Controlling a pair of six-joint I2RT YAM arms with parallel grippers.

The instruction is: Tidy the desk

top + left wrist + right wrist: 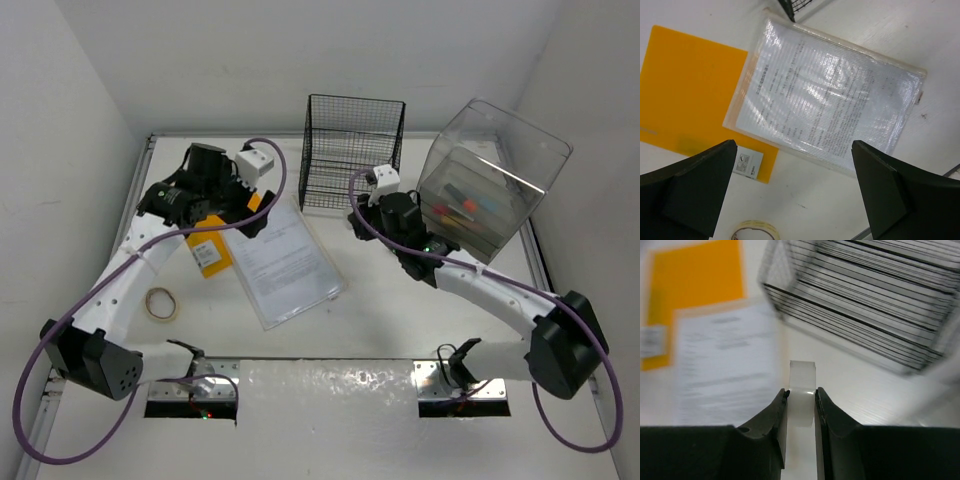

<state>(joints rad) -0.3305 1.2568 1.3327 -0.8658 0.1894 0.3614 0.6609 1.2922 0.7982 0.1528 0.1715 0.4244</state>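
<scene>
The white desk [400, 310] spreads under both grippers out to its silver rails, with open tabletop behind the right gripper [801, 392]. Just ahead of that gripper stands a black mesh rack [860, 295], and to its right is a clear box [490, 180] holding coloured items. The right gripper pinches a small translucent block [802, 371]; the left gripper [794, 150] gapes wide, holding nothing, above a document sleeve [825, 95] that laps an orange folder [690, 95].

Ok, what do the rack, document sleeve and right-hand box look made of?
Rack: thin black wire mesh, likely coated metal; you see through the grid.
Document sleeve: clear glossy plastic, apparently; glare streaks over printed paper inside.
Box: transparent rigid plastic, probably; coloured items show through its walls.
</scene>
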